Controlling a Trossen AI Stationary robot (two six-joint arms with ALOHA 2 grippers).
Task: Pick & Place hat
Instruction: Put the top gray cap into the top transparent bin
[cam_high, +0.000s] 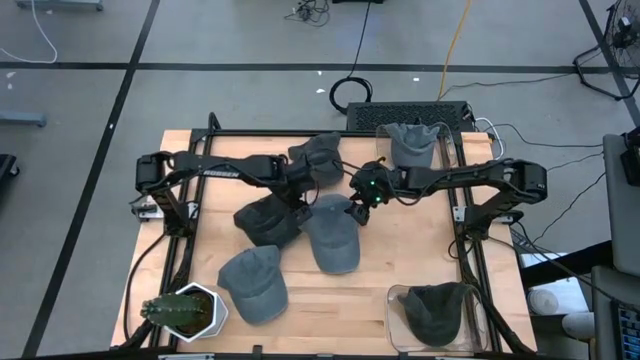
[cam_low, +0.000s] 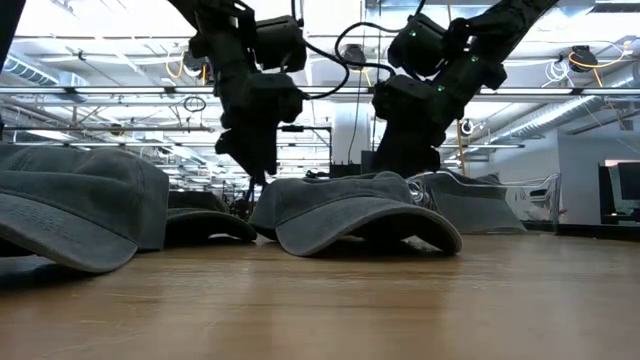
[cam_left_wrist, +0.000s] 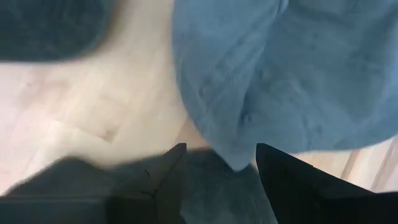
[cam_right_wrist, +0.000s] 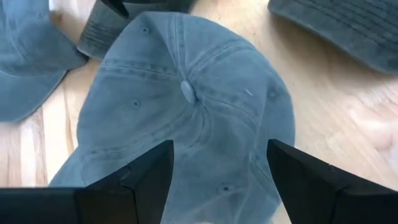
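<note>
Several grey-blue caps lie on the wooden table. My right gripper (cam_high: 358, 212) (cam_right_wrist: 221, 165) hangs open just over the crown of the middle hat (cam_high: 333, 232) (cam_right_wrist: 186, 124), one finger on each side of the crown's near part, short of the top button (cam_right_wrist: 186, 91). My left gripper (cam_high: 298, 203) (cam_left_wrist: 217, 165) is open and points down over the darker hat (cam_high: 268, 218) (cam_left_wrist: 211, 193), right beside the edge of the middle hat (cam_left_wrist: 261, 81). In the low view both grippers, left (cam_low: 248, 165) and right (cam_low: 405, 150), stand behind the middle hat (cam_low: 350, 205), which rests on its brim and rim.
Other caps lie at the near left (cam_high: 255, 283), the far middle (cam_high: 318, 155) and the far right edge (cam_high: 410, 143). A clear bin (cam_high: 400, 325) at the near right holds one more cap (cam_high: 437, 312). A potted plant (cam_high: 185, 310) stands at the near left corner.
</note>
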